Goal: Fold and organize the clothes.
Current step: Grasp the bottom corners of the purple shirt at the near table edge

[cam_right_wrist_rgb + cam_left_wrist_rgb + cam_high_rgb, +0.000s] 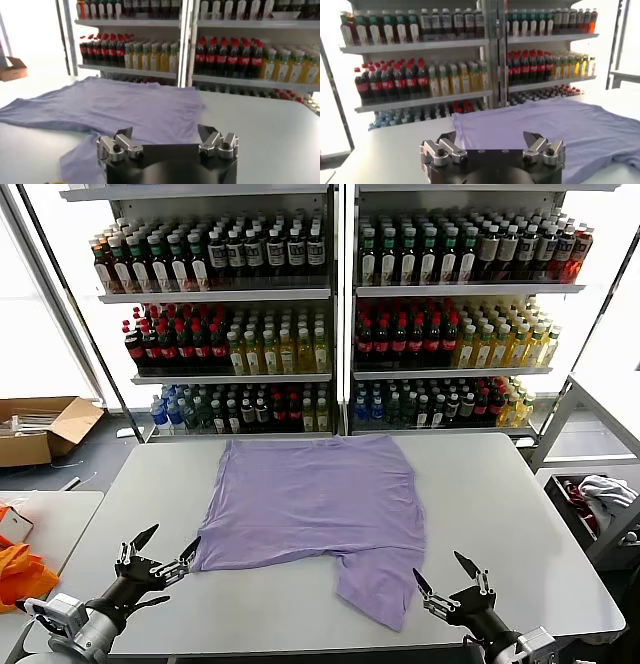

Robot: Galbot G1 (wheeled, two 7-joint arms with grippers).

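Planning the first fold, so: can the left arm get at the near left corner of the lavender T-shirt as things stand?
Probably yes. The left gripper is open and hovers just beside that corner of the T-shirt, with only bare table between them. The right gripper, also open, waits near the sleeve, out of the way.

Grey counter [540,524] in front. Behind it, two shelving units [340,304] stacked with bottled drinks [400,334]: dark, red-capped, yellow and green. Open cardboard box [40,429] on floor far left. Orange cloth [20,569] on side table. White-red cloth pile [600,494] in bin, right.
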